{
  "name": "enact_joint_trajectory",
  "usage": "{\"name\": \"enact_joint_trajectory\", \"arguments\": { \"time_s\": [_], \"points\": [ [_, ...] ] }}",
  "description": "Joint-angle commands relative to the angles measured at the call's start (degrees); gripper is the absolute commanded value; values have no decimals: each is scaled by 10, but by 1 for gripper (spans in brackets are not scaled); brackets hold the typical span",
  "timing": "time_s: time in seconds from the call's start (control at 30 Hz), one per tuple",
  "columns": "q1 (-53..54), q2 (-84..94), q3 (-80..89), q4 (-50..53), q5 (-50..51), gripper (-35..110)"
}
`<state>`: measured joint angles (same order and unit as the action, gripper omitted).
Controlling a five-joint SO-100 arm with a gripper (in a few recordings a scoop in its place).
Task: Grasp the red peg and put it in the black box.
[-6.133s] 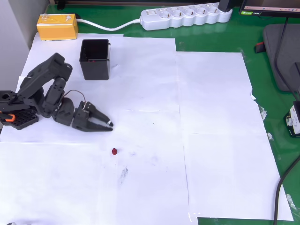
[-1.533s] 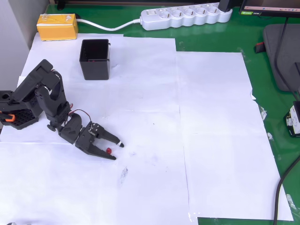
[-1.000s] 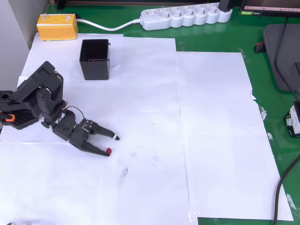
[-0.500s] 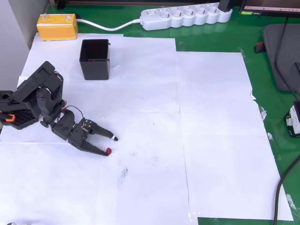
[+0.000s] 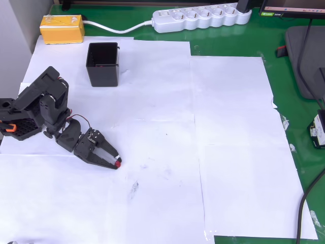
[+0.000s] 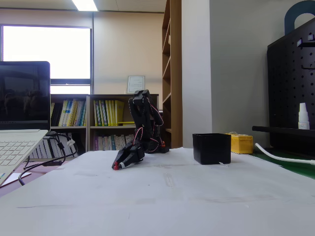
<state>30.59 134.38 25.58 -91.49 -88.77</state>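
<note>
- Because the red peg is so tiny and rounded, I judge it very light and hard, and it may roll or squirt out of a weak pinch; the best hold is across its middle, with the tips squarely on both sides.
- In the overhead view the peg sits at the very tip of the pincer, in the lower left part of the frame, low over the white paper on the surface.
- The pincer looks nearly closed, its two jaws meeting around the peg, so I believe it has hold of it; I cannot tell how firm the hold is.
- In the fixed view the pincer points down to the surface, left of centre, with red at its tip.
- The black box stands in the upper left, well apart from the peg.
</note>
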Motion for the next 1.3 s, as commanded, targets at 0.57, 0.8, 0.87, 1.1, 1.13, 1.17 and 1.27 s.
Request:
{"name": "enact_joint_trajectory", "arguments": {
  "time_s": [0.57, 0.8, 0.87, 1.1, 1.13, 1.17, 1.27],
  "points": [
    [-57, -395, 73, 430, 3, 0],
    [-87, -492, 246, 829, 6, 0],
    [-97, -511, 316, 977, 18, 0],
    [-139, -512, 541, 1371, 95, 0],
    [-145, -507, 581, 1433, 104, 0],
    [-151, -501, 623, 1494, 114, 0],
    [-177, -483, 708, 1622, 149, 0]
  ]
}}
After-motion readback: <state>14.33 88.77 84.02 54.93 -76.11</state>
